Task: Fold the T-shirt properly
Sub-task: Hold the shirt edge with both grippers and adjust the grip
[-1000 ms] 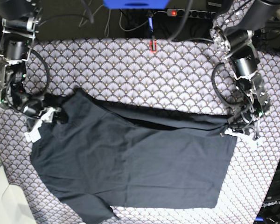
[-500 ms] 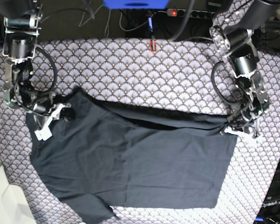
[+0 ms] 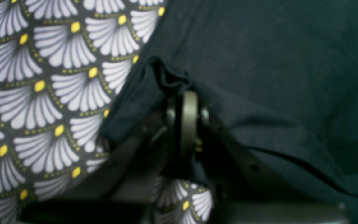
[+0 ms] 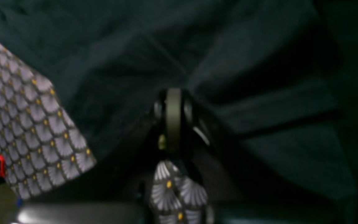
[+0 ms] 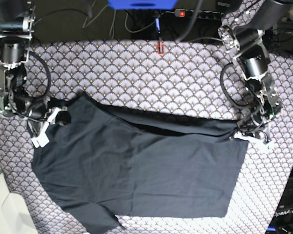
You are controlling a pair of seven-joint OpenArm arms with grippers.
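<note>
Base view: T-shirt (image 5: 136, 170) spread on tablecloth (image 5: 136, 73), top edge folded over. Right gripper (image 5: 58, 117) at shoulder corner, left gripper (image 5: 239, 132) at hem corner.
Left wrist: jaws pinching bunched hem.
Right wrist: jaws shut above fabric.

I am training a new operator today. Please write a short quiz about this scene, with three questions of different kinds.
1. True or false: the right gripper is open.
2. Which gripper holds the hem corner of the T-shirt? A) left gripper B) right gripper
3. What pattern covers the tablecloth?

Key: 1. False, it is shut above the T-shirt near the shoulder. 2. A. 3. White-and-grey scallops with small yellow dots.
</note>
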